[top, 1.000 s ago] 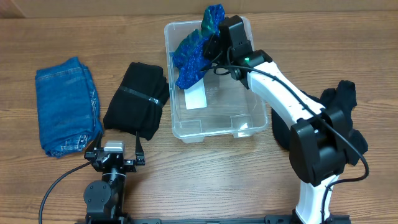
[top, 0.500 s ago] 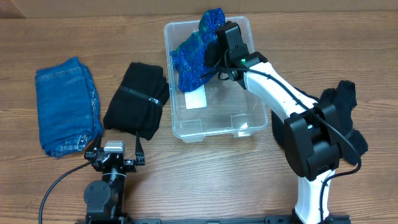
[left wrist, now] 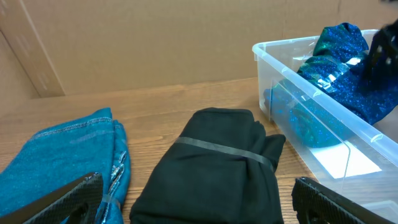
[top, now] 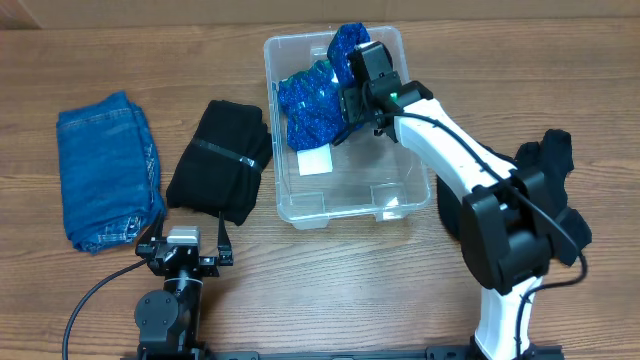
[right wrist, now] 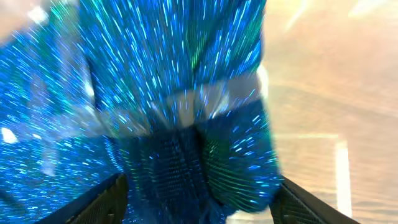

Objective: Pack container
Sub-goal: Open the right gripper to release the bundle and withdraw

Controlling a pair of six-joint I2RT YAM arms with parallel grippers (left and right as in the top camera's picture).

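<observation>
The clear container stands on the wooden table at centre back, with a white label on its bottom. A sparkly blue cloth lies bunched in its far left part, one end draped over the back rim. My right gripper hangs over the bin right at the cloth. In the right wrist view its jaws are spread wide, with the blue cloth loose between them. My left gripper rests open near the front edge, holding nothing. From the left wrist, the container is at the right.
A folded black garment lies left of the bin, directly ahead of the left gripper. Folded blue jeans lie further left. A dark cloth is heaped behind the right arm's base. A cardboard wall closes the back.
The right gripper's jaws have spread apart and let go of the blue cloth, which has sunk lower into the container. The left arm has not moved.
</observation>
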